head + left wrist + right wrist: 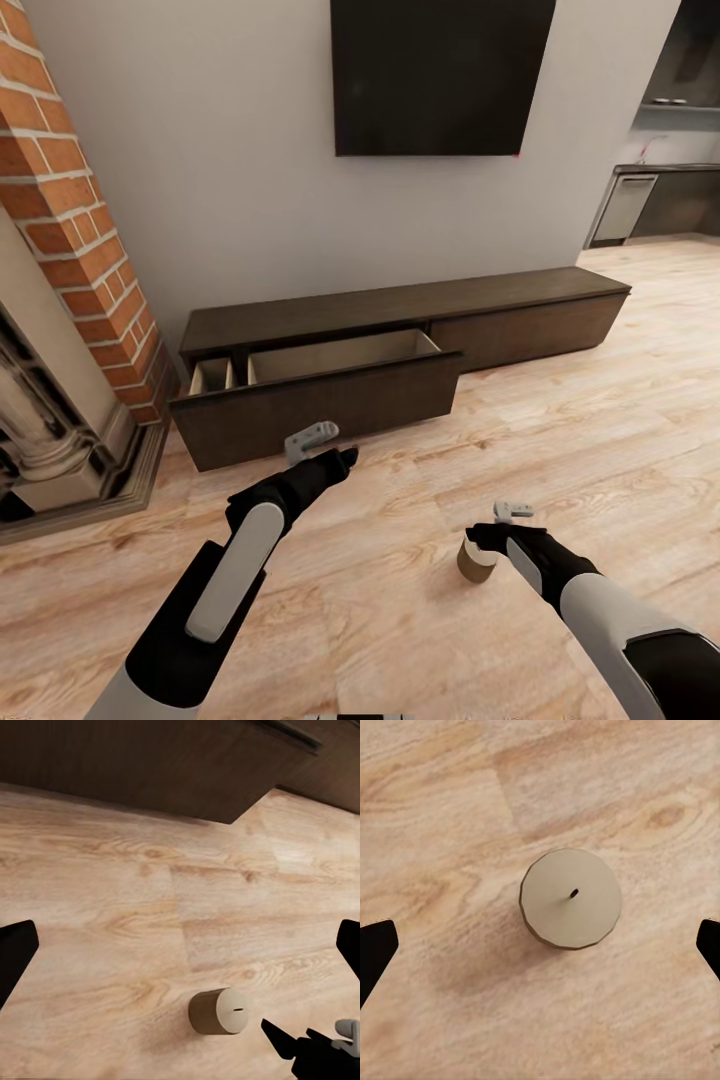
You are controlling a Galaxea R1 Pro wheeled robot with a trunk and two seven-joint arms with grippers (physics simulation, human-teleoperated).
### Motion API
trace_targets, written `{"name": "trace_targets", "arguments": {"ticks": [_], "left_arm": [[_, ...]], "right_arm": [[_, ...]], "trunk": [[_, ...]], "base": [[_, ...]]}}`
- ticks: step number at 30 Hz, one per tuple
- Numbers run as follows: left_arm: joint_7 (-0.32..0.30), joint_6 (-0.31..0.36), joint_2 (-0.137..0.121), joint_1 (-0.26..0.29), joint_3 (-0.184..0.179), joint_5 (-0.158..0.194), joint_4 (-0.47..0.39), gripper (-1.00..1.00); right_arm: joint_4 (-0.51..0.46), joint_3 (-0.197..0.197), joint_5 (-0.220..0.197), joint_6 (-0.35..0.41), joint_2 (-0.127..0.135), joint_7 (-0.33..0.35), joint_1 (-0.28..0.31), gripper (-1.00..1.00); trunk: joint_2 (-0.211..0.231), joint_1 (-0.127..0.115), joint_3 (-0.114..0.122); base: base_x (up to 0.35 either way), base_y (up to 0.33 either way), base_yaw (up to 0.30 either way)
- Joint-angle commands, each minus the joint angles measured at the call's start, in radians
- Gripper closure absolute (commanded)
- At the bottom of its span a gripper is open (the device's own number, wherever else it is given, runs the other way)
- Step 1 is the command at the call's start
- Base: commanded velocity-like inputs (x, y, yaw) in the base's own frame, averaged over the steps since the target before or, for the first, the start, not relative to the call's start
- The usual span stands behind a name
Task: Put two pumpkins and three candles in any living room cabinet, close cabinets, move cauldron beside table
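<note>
one candle, one cabinet

Matt beige candle on pale grained wood floor; dark-brown matt wood cabinet.

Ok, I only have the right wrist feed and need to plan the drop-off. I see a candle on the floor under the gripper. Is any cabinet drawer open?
Observer: Yes, the cabinet's left drawer is pulled out, ahead of the candle.
Operator: How is it laid out inside?
Observer: Tan dividers split it into narrow compartments at the left and a wide one beside them.
Operator: Where's the other arm?
Observer: The left gripper hangs open just before that drawer's front.
</note>
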State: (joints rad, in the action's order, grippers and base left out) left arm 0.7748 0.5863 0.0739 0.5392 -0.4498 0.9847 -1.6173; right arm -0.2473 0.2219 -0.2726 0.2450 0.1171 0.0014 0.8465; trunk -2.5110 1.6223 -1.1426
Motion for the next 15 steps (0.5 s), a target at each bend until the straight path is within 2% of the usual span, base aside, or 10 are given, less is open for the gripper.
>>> {"name": "trace_targets", "arguments": {"ticks": [1, 15], "left_arm": [[0.009, 0.001, -0.003, 0.001, 0.000, 0.008, -0.001, -1.00], [0.009, 0.001, -0.029, 0.001, 0.000, 0.008, -0.001, -1.00]], "right_arm": [[-0.002, 0.007, -0.008, 0.004, 0.001, 0.000, 0.000, -1.00], [-0.004, 0.006, -0.008, -0.002, 0.001, 0.000, 0.000, -1.00]], "trunk": [[-0.001, 0.000, -0.005], [-0.004, 0.006, -0.059]], "base": [[0.000, 0.000, 0.000], [0.000, 0.000, 0.000]]}}
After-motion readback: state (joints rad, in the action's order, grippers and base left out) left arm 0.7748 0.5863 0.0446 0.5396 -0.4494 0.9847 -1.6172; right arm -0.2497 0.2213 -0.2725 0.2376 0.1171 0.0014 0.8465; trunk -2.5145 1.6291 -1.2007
